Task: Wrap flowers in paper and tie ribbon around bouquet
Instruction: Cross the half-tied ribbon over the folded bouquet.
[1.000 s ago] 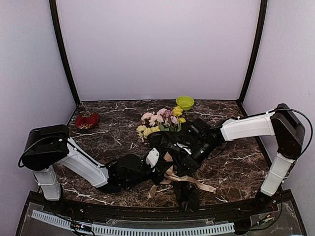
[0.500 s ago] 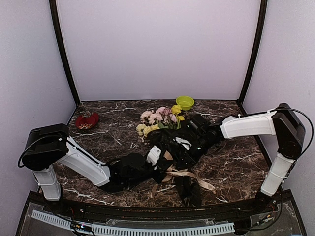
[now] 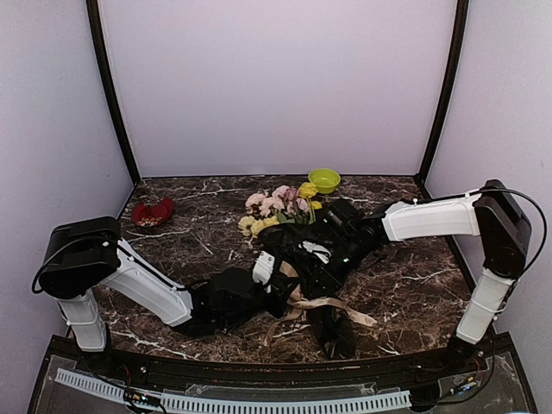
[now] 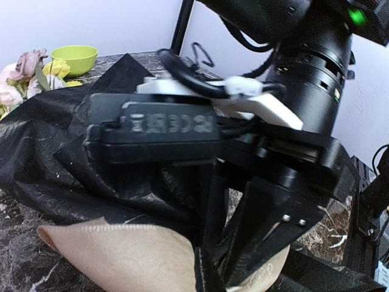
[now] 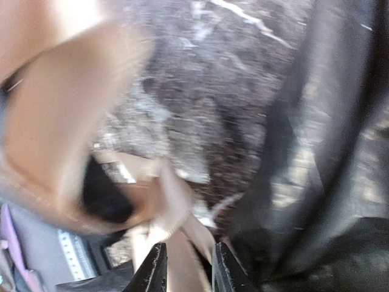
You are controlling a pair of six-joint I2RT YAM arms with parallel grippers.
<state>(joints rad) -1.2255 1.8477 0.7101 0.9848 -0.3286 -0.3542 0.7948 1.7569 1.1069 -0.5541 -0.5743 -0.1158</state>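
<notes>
The left gripper [image 4: 203,277] is pinching the ribbon [image 4: 115,255] with its jaws fully closed. The right gripper [image 5: 184,267] is part open at the same ribbon, both working over the bouquet [image 3: 278,207].

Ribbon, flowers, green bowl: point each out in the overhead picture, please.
ribbon [image 3: 328,303]: overhead view, on its flat tan strand.
flowers [image 3: 276,203]: overhead view, on a pink bloom.
green bowl [image 3: 324,179]: overhead view, on its bare inside.

Marbled table [image 3: 405,285]: bouquet [image 3: 278,209], ribbon [image 3: 323,304], green bowl [image 3: 324,180], red dish [image 3: 153,211]

No legible text or labels.
</notes>
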